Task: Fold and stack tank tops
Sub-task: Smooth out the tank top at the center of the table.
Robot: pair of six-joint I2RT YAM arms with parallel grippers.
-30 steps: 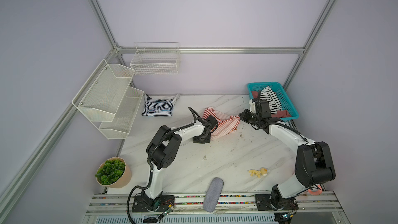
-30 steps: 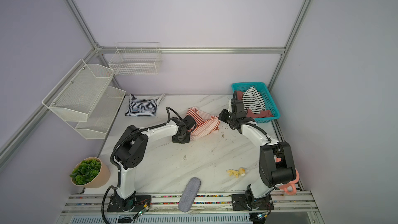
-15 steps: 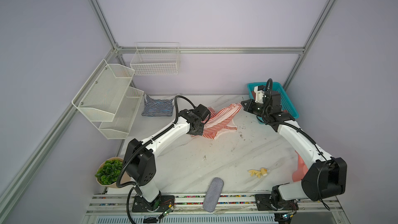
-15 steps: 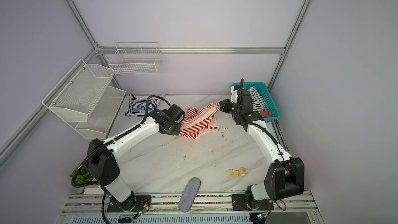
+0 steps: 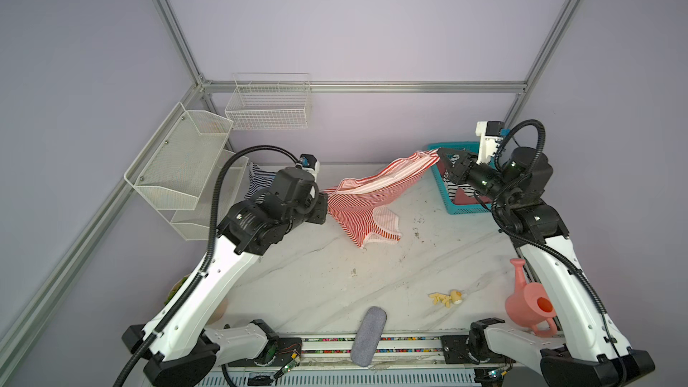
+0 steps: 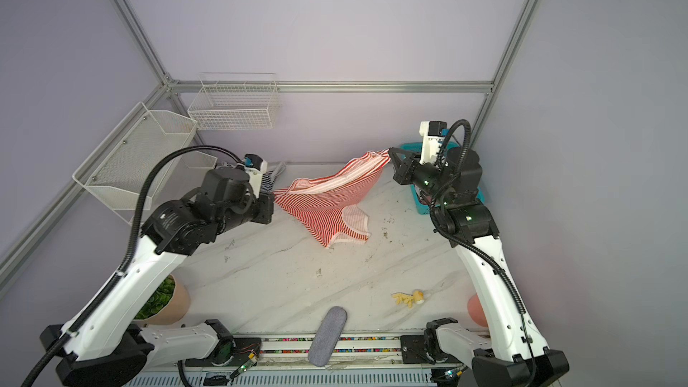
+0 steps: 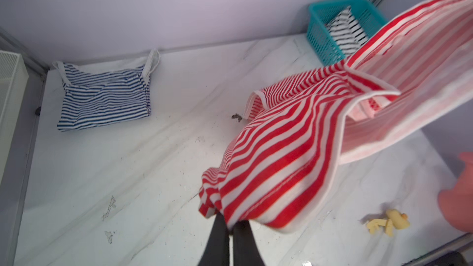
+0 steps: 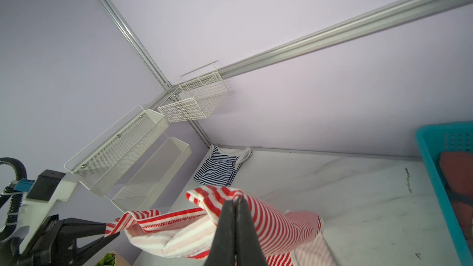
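In both top views you see the red-and-white tank top (image 5: 366, 202) strung over the surface (image 5: 335, 273) between both arms. The left wrist view shows plainly the left pincer (image 7: 229, 231) clenched on it and the navy-and-white tank top (image 7: 102, 98) folded at the far left. In the right wrist view, the right pincer (image 8: 236, 205) is clenched on it likewise.

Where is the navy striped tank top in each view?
A top view: navy striped tank top, half hidden behind left arm.
A top view: tank top likewise.
Left wrist: tank top fully visible.
Right wrist: tank top near wall corner.
Shared landmark: teal basket.
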